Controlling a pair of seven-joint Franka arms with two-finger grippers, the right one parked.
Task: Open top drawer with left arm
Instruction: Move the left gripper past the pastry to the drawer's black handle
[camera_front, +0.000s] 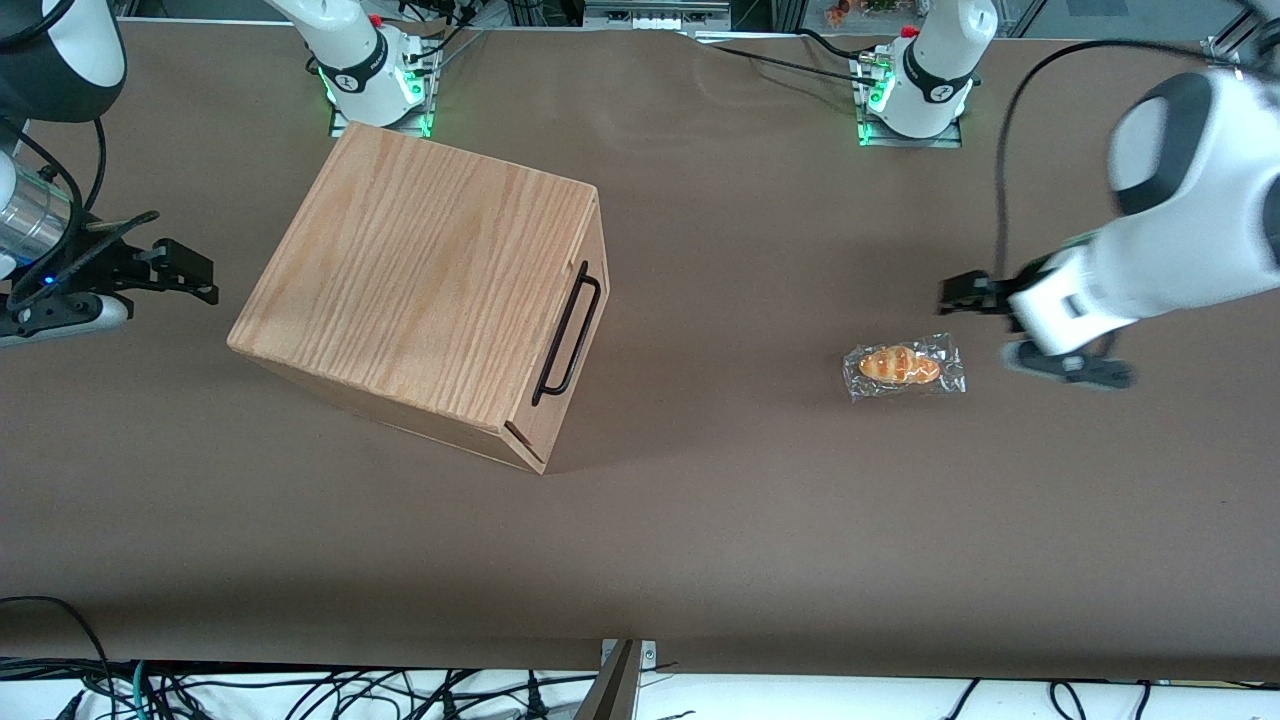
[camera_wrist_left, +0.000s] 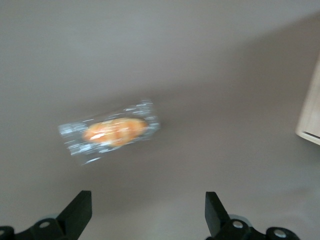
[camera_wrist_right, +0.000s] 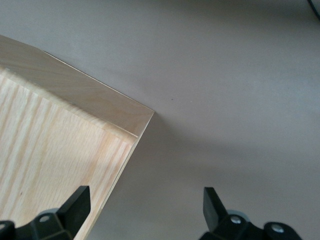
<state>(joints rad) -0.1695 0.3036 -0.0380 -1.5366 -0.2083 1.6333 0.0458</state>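
The big oak-grain box (camera_front: 420, 280) stands on the brown table toward the parked arm's end. Its front faces the working arm's end, and the top drawer's thin black bar handle (camera_front: 567, 330) runs along the upper part of that front. The drawer looks pushed in flush. My left gripper (camera_front: 976, 325) hovers over the table well away from the box, toward the working arm's end, beside a wrapped bread roll. The gripper (camera_wrist_left: 147, 207) is open with nothing between its fingers. A corner of the box (camera_wrist_left: 311, 115) shows in the left wrist view.
A bread roll in clear wrapping (camera_front: 904, 366) (camera_wrist_left: 111, 131) lies on the table between the gripper and the box, close to the gripper. Bare brown table (camera_front: 740, 300) stretches from the roll to the drawer front. Both arm bases (camera_front: 915, 85) stand along the table edge farthest from the camera.
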